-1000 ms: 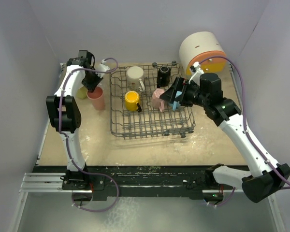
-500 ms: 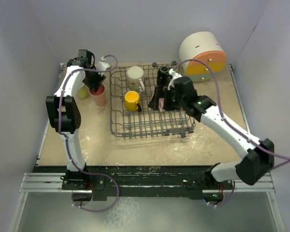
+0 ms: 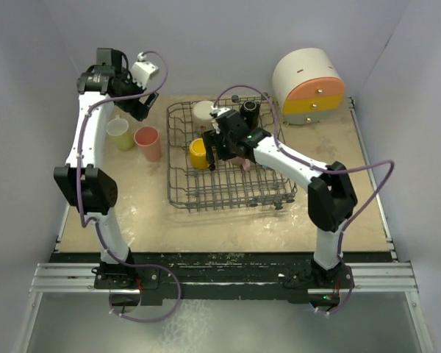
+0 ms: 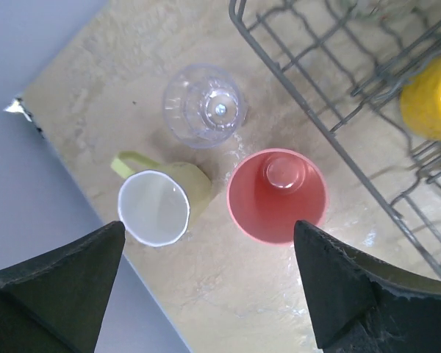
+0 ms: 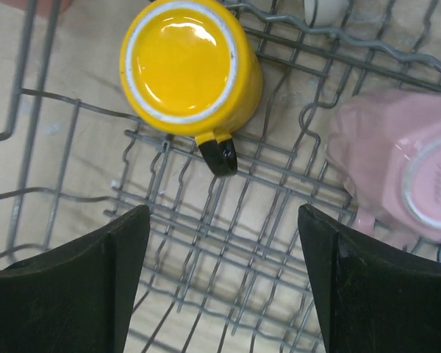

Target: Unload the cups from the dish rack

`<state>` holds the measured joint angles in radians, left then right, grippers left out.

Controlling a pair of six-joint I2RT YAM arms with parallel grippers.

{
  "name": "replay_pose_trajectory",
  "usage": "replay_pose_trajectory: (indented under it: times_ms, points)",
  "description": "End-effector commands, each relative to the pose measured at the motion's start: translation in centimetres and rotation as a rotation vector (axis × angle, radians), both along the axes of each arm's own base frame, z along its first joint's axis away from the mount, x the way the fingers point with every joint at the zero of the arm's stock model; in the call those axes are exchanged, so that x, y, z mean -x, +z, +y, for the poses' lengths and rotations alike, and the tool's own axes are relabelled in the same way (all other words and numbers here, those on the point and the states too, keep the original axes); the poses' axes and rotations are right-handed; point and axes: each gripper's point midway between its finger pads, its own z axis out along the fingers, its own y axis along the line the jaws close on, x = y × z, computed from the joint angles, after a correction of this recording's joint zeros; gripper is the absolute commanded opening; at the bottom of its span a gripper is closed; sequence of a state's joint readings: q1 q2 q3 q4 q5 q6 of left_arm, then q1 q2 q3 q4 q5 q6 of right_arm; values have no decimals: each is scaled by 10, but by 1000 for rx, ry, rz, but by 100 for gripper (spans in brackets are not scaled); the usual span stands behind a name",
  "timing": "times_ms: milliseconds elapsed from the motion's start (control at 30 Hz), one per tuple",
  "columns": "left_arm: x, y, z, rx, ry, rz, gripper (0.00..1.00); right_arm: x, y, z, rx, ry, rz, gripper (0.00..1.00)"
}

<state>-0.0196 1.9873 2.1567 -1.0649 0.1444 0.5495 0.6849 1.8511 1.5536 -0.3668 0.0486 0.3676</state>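
Outside dish rack rim, left jaws spread above salmon cup, right jaws spread within

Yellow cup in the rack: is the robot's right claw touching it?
Apart. The right wrist view shows the right claw open, with bare wires of the rack between its fingers and the yellow cup.

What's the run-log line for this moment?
left gripper open, above salmon cup on table | right gripper open, over yellow mug in rack | nothing held
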Motion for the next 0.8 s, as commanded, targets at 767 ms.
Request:
replay_pose_trajectory:
  times_ms: [767]
  points:
    - [102,103,-53,299,-121,-115,99,-34,-67,39,243,65,-108,45]
